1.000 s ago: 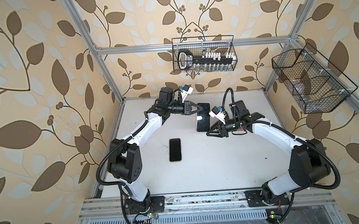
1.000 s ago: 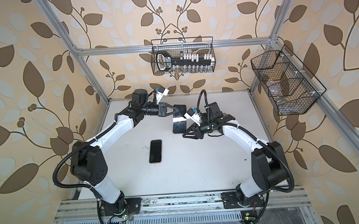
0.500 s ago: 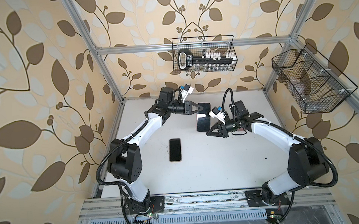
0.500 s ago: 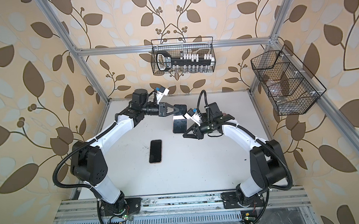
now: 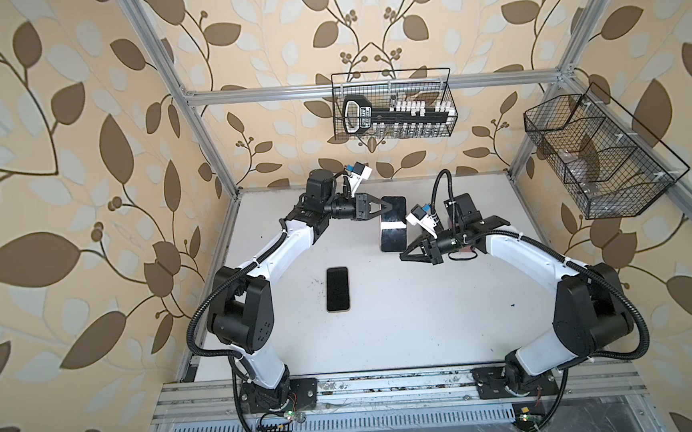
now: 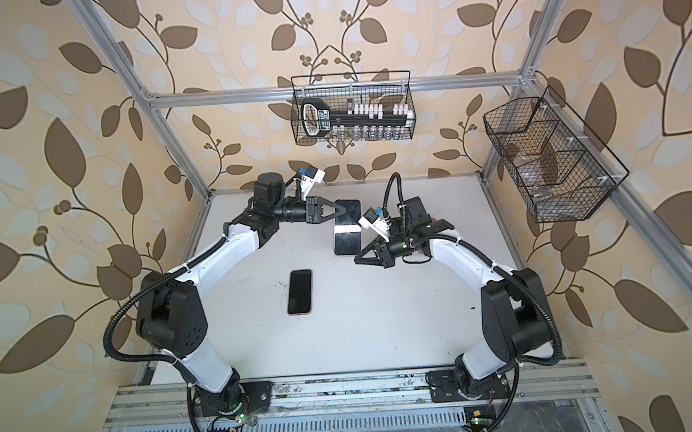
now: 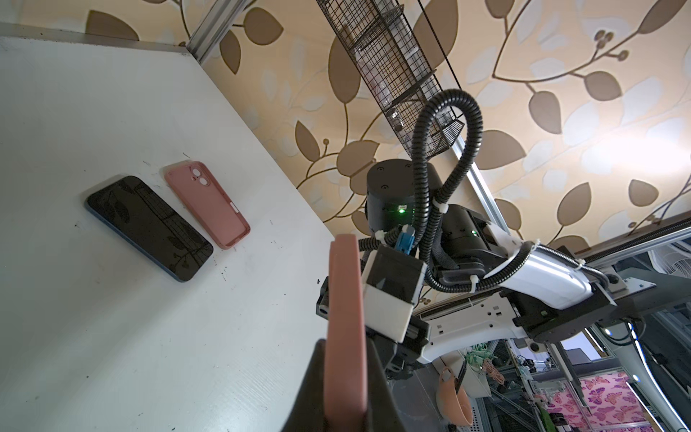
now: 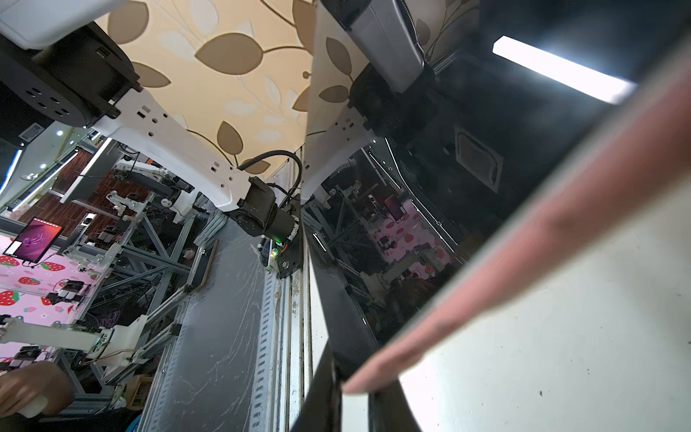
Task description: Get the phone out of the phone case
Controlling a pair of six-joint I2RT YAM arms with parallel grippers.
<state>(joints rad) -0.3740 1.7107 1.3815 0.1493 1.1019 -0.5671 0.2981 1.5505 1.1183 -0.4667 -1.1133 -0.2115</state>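
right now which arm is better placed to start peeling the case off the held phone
Right: the right pincer is shut on the pink case at its near corner, probably ready to peel, while the left pincer clamps its far end as an anchor.

Left gripper (image 7: 344, 341) pinches a pink phone case (image 7: 343, 295) edge-on — beyond, a dark phone (image 7: 149, 227) lies beside an empty case (image 7: 208, 204).

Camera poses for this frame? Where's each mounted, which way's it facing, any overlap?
Top views: overhead, looking down on the table; both arms, left gripper and right gripper show.
Left wrist: on the left arm, looking along its gripper past the cased phone to the right arm, phone and spare case.
Right wrist: on the right arm, looking along its gripper at the cased phone's screen, left arm behind.
Shared: every view shows the cased phone.
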